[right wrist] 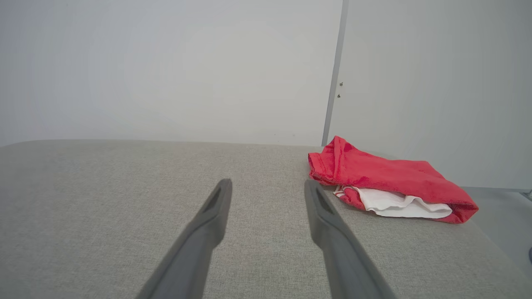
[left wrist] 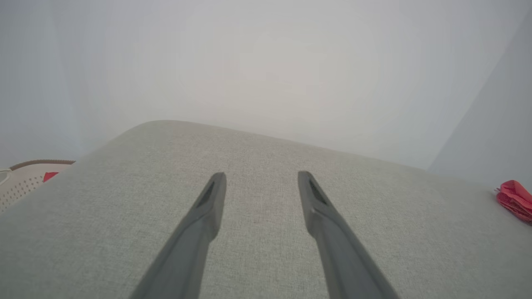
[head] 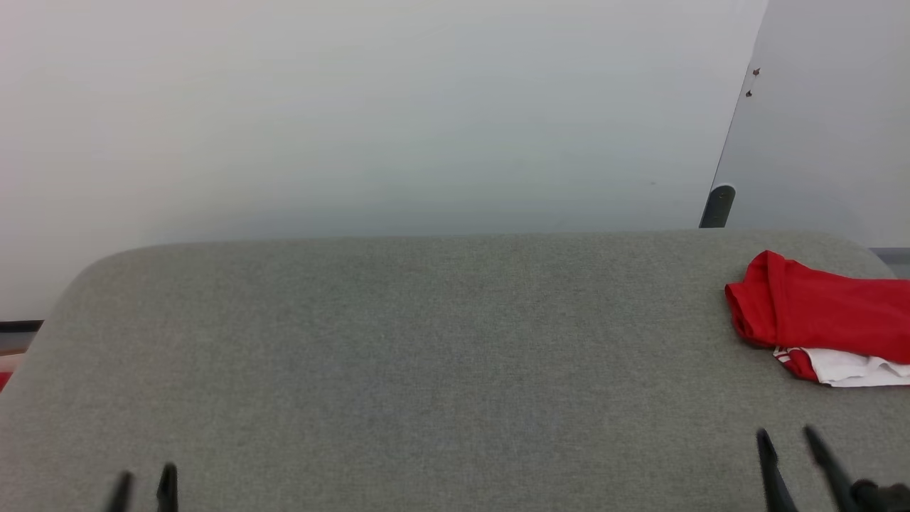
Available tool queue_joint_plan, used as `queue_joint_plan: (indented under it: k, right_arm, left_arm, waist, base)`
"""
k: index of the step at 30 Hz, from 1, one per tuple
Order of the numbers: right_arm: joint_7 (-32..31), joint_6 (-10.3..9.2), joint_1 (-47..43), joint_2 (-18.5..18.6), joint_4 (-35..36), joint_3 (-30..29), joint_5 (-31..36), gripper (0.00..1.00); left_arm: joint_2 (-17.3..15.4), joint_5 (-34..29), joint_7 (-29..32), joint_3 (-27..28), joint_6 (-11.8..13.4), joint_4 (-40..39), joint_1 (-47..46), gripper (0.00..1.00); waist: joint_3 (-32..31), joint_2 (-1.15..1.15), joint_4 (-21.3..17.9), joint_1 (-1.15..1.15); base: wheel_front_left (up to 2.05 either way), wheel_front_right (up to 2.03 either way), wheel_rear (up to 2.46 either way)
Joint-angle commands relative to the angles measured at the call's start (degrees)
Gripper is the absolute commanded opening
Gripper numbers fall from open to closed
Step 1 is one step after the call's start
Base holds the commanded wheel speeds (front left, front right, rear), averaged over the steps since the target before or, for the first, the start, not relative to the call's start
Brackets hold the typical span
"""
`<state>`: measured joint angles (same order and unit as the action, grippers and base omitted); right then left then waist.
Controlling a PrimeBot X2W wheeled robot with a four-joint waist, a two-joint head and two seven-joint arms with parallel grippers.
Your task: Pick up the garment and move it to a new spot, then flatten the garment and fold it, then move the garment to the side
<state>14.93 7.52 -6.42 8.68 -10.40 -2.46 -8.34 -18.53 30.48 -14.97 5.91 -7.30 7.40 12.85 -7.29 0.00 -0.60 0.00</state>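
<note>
Right gripper [head: 785, 435]: fingers spread wide, nothing between them. It hangs low over the cushion [head: 426, 355], pointing at the far edge.
Left gripper [head: 146, 475]: also spread wide and empty, at the cushion's other end, well apart from the shirt.
Shirt [right wrist: 386, 176]: on the cushion's far right corner, ahead and right of the right gripper. Near it, not touched.
Lay: a low, compact bundle. The red layer is on top and fairly smooth. A white sleeve [right wrist: 395, 205] and a striped cuff peek out from under the near edge. The left edge is rolled into a thick fold.
Stage: this fits a loosely folded shirt already set at the side. It equally fits a doubled-over shirt waiting to be lifted. The lay alone does not say which.
Handling (judged): light, limp and not fragile. It will likely sag from any grip point, and the layers may slide apart. Cloth on a cloth cushion probably drags rather than glides.
Hold (judged): if it is gripped at all, the thick left fold offers a bite through all layers. Pinching only the top red layer would likely peel the bundle open. The white sleeve is a loose end and a poor hold.
</note>
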Motion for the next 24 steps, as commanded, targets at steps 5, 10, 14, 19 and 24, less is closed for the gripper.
queue_joint_plan:
  k: [5,10,14,19,24]
  right_arm:
    - [-0.84,0.0,-0.67,-0.75,-2.38,-0.07,-1.5,0.0]
    - [-2.45,0.0,0.43,-1.1,-2.55,-0.52,-7.3,0.0]
    - [-3.47,0.0,1.09,-1.36,-2.48,-0.65,-11.74,0.0]
    - [-4.69,-0.01,1.87,-1.68,-2.44,-0.82,-16.97,0.0]
    - [-5.64,-0.01,2.56,-1.92,-2.46,-0.99,-20.94,0.0]
  left_arm:
    - [2.35,1.14,0.62,-0.64,0.0,2.18,0.37,0.0]
    - [3.26,5.4,2.14,-0.48,-0.02,2.5,-1.07,0.0]
    - [3.96,8.65,3.25,-0.4,-0.03,2.71,-2.13,0.0]
    - [4.78,12.49,4.55,-0.33,-0.04,2.96,-3.38,0.0]
    - [5.42,15.42,5.53,-0.28,-0.05,3.16,-4.34,0.0]
  waist:
    - [0.08,0.0,0.0,0.0]
    - [0.38,0.0,0.02,0.0]
    - [0.62,0.0,0.04,0.0]
    - [0.92,0.0,0.06,0.0]
    - [1.16,0.0,0.08,0.0]
  base:
    - [0.0,0.0,0.0]
    - [0.0,0.0,0.0]
    - [0.0,0.0,0.0]
    - [0.0,0.0,0.0]
    - [0.0,0.0,0.0]
